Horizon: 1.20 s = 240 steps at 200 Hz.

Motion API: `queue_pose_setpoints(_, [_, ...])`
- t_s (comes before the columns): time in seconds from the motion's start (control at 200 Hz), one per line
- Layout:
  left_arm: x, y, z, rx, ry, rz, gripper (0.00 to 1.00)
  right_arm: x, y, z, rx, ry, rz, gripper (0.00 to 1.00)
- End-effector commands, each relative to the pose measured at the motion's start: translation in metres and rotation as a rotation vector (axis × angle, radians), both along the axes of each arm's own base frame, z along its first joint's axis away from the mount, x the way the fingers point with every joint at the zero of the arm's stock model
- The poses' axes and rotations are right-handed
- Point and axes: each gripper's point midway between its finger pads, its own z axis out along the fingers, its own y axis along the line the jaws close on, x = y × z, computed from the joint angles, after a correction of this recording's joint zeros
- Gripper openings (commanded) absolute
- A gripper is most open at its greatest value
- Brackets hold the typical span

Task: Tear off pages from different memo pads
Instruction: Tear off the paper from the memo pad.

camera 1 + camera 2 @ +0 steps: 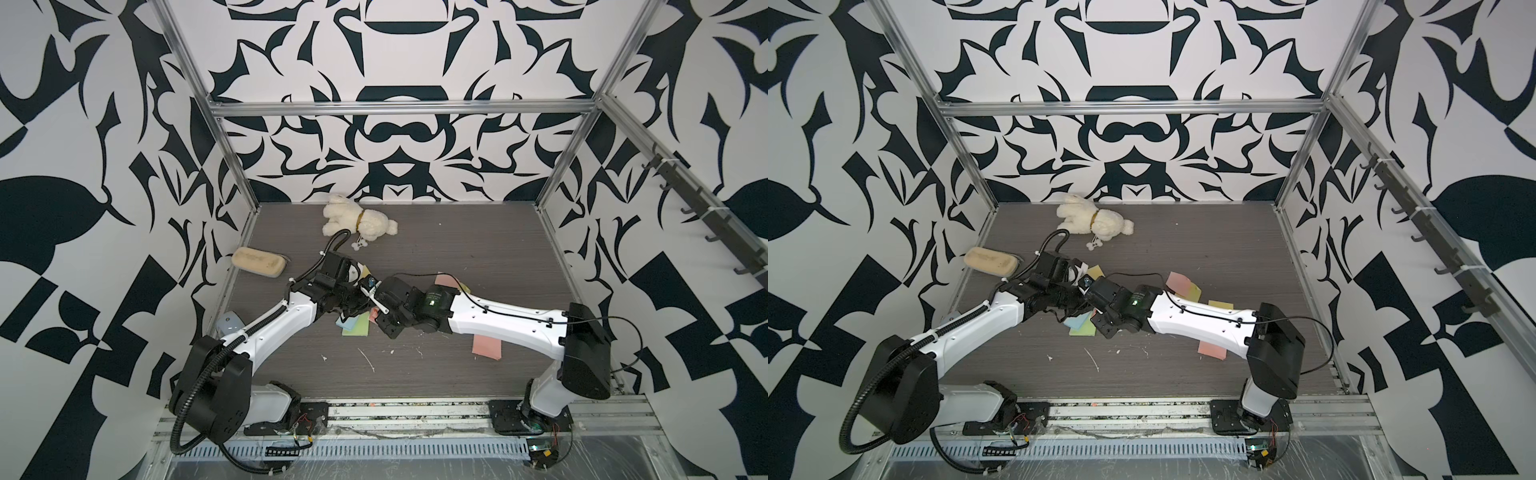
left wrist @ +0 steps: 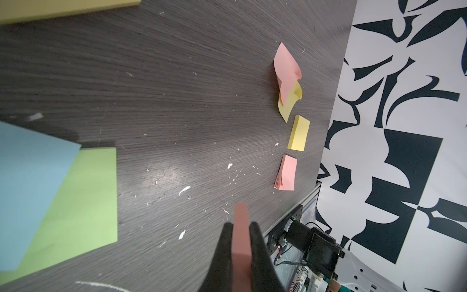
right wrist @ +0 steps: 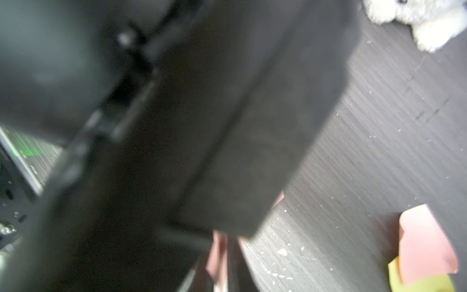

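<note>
We note: worktop charcoal wood-grain, flecked white. Walls white with black swirls. Blue square, green square, yellow pad, pale pink pad, pink page, yellow page. Dusky pink pad in black left claw. Plush toy cream.

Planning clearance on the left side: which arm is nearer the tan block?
Left. The left arm passes close beside the tan block, not touching it; the right arm reaches in from the opposite side, beyond the left arm.
</note>
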Motion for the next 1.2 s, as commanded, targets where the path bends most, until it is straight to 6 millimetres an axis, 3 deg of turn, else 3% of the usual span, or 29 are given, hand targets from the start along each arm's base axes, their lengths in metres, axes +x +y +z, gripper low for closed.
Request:
queue_pose_setpoints(0.0, [-0.004,-0.001,0.004,-0.019,-0.009,-0.014,0.0,0.009,0.003,0.017,0.023,-0.046,-0.02,0.04])
queue_pose_setpoints(0.045, [-0.005,-0.001,0.003,-0.017,-0.007,-0.016,0.0,0.009,0.003,0.017,0.022,-0.048,-0.018,0.0])
queue_pose_setpoints(0.29, [-0.005,-0.001,0.001,-0.014,-0.006,-0.017,0.0,0.005,0.007,0.017,0.045,-0.013,-0.003,0.0])
queue_pose_setpoints(0.375, [-0.005,0.0,0.0,-0.013,-0.005,-0.016,0.0,0.006,0.003,0.016,0.069,0.018,-0.015,0.15])
queue_pose_setpoints(0.45, [-0.006,0.0,-0.002,-0.011,-0.003,-0.016,0.0,0.009,0.001,0.016,0.088,0.032,-0.03,0.19])
queue_pose_setpoints(0.545, [-0.006,0.0,-0.003,-0.009,-0.002,-0.016,0.0,0.009,0.002,0.019,0.111,0.044,-0.029,0.0])
queue_pose_setpoints(0.685, [-0.005,0.0,0.0,-0.014,-0.017,-0.02,0.0,0.006,0.001,0.018,0.127,0.072,-0.024,0.0])
queue_pose_setpoints(0.86, [-0.007,0.001,0.0,-0.014,-0.055,-0.044,0.0,0.008,-0.012,0.018,0.145,0.114,-0.034,0.21])
queue_pose_setpoints(1.005, [-0.007,-0.001,0.002,-0.031,-0.085,-0.058,0.0,0.01,-0.022,0.018,0.103,0.093,-0.031,0.24])
queue_pose_setpoints(1.195, [-0.007,-0.002,0.002,-0.037,-0.097,-0.065,0.0,0.008,-0.02,0.019,0.111,0.099,-0.019,0.25])
